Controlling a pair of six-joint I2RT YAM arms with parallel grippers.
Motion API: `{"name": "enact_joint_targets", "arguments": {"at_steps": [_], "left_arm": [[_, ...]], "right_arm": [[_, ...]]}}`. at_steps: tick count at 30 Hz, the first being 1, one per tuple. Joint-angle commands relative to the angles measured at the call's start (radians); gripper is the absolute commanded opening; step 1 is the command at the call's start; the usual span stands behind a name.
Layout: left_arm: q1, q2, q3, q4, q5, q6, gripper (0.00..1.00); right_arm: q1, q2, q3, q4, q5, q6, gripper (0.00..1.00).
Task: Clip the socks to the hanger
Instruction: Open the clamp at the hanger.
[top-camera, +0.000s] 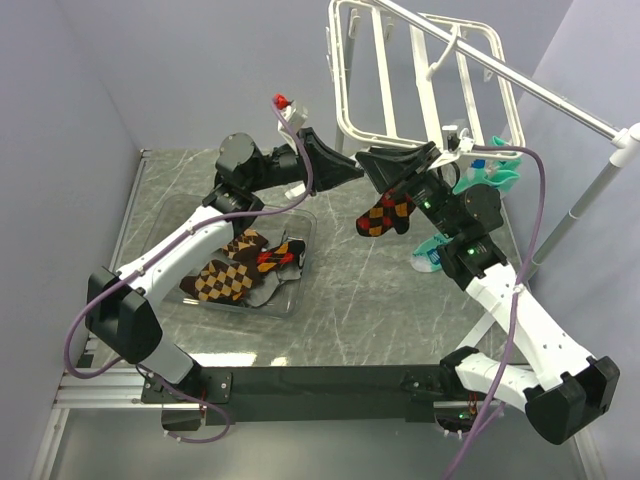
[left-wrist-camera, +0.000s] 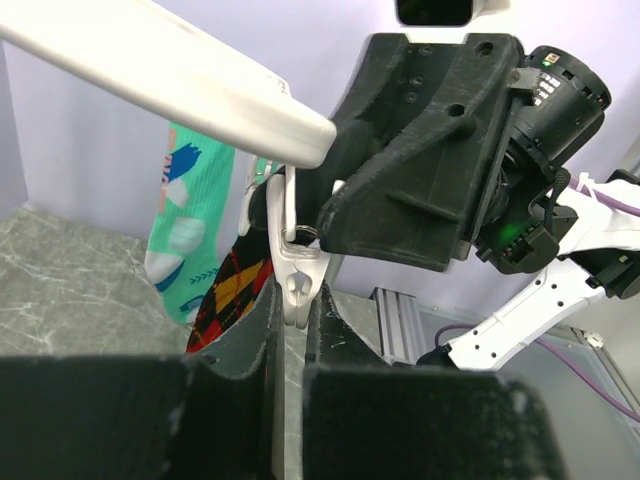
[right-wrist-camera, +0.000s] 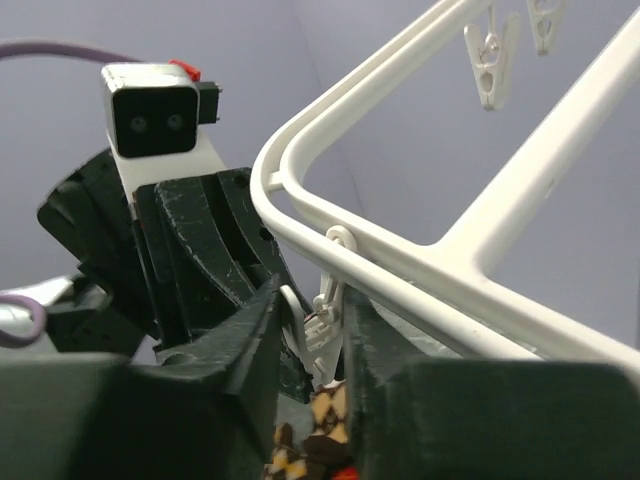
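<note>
The white hanger (top-camera: 345, 100) hangs from a metal pole at the back. At its near rim, both grippers meet at one white clip (right-wrist-camera: 335, 315). My left gripper (left-wrist-camera: 295, 300) is shut on that clip's (left-wrist-camera: 297, 285) lower end. My right gripper (right-wrist-camera: 312, 300) is closed round the same clip, with a finger touching each side. An argyle sock (top-camera: 385, 215) hangs just below the clip (right-wrist-camera: 330, 425). In the top view my left gripper (top-camera: 345, 170) comes in from the left and my right gripper (top-camera: 378, 165) from the right. A mint-green sock (left-wrist-camera: 190, 220) hangs behind.
A clear tray (top-camera: 290, 300) on the left of the table holds more argyle socks (top-camera: 225, 280). Mint socks (top-camera: 490, 178) hang at the hanger's right, another (top-camera: 430, 255) lower down. The silver pole (top-camera: 560, 105) slants across the back right. Spare clips (right-wrist-camera: 492, 65) dangle from the far rim.
</note>
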Motion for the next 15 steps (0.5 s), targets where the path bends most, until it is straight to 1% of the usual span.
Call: {"name": "enact_joint_targets", "arguments": {"at_steps": [1,3,4,5,6,7,9,10,11,12,13,15], "left_arm": [[0.002,0.005,0.034,0.023,0.031,-0.011,0.01],[0.002,0.005,0.034,0.020,0.030,-0.005,0.01],[0.002,0.004,0.034,0.017,0.031,-0.002,0.01],[0.004,0.001,0.033,0.010,0.030,0.004,0.06],[0.002,-0.002,0.031,0.000,0.022,0.020,0.13],[0.002,-0.007,0.029,-0.016,0.012,0.033,0.33],[0.002,-0.036,0.023,-0.085,-0.049,0.091,0.47],[0.004,-0.048,0.020,-0.119,-0.079,0.116,0.58],[0.004,-0.079,0.017,-0.153,-0.120,0.139,0.63],[0.002,-0.099,0.004,-0.228,-0.216,0.180,0.68],[0.002,-0.119,-0.004,-0.256,-0.278,0.201,0.75],[0.002,-0.179,-0.039,-0.322,-0.375,0.237,0.76]], "right_arm": [[-0.001,0.001,0.022,0.070,-0.015,-0.002,0.17],[-0.004,0.002,0.023,0.066,0.001,-0.003,0.05],[-0.004,0.002,0.025,0.052,0.008,-0.005,0.00],[-0.003,0.001,0.031,0.044,0.018,-0.012,0.00],[-0.003,0.002,0.034,0.038,0.023,-0.014,0.00],[-0.003,0.004,0.039,0.021,0.028,-0.017,0.00],[-0.004,0.005,0.048,0.003,0.053,-0.022,0.00],[-0.004,0.004,0.054,-0.029,0.072,-0.023,0.00],[-0.003,0.007,0.071,-0.051,0.087,-0.025,0.00],[-0.003,0.008,0.080,-0.072,0.103,-0.022,0.00],[-0.003,0.011,0.092,-0.121,0.139,-0.016,0.00],[-0.003,0.018,0.130,-0.179,0.194,0.017,0.00]]}}
